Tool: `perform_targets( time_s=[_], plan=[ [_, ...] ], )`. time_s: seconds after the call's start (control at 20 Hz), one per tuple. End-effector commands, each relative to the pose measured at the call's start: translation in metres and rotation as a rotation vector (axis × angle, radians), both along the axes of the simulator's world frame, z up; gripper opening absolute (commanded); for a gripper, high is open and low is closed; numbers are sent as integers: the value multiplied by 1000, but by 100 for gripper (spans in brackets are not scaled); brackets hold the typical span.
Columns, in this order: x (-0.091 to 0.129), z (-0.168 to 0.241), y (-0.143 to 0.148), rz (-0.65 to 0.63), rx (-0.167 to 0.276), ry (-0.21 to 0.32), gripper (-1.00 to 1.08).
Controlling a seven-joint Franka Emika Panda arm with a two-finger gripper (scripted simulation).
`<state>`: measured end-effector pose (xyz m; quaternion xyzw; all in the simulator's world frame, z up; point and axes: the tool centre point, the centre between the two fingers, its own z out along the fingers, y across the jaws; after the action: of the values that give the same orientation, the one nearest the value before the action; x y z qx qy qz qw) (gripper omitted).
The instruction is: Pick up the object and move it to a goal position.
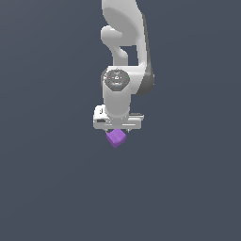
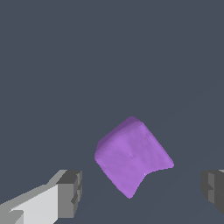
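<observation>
Wrist view is showing the gripper spread wide around the rotated purple cube (low centre); closing may be twisting it away.

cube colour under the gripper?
Plain matte purple cube, no pattern; clearest in the wrist view.

No readable text, label, brand, number or sign appeared on any surface in either view.
</observation>
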<state>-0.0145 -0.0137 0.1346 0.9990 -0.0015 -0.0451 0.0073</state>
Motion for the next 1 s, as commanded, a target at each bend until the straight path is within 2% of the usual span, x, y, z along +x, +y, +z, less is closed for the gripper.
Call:
perform_targets(
  time_s=[0.0,0.55,0.95],
  plan=[
    [0,0,0,0,0,0,100],
    [-6,11,-5,-35,15,8,100],
    [-6,6,-5,12,18,2,100]
  ],
)
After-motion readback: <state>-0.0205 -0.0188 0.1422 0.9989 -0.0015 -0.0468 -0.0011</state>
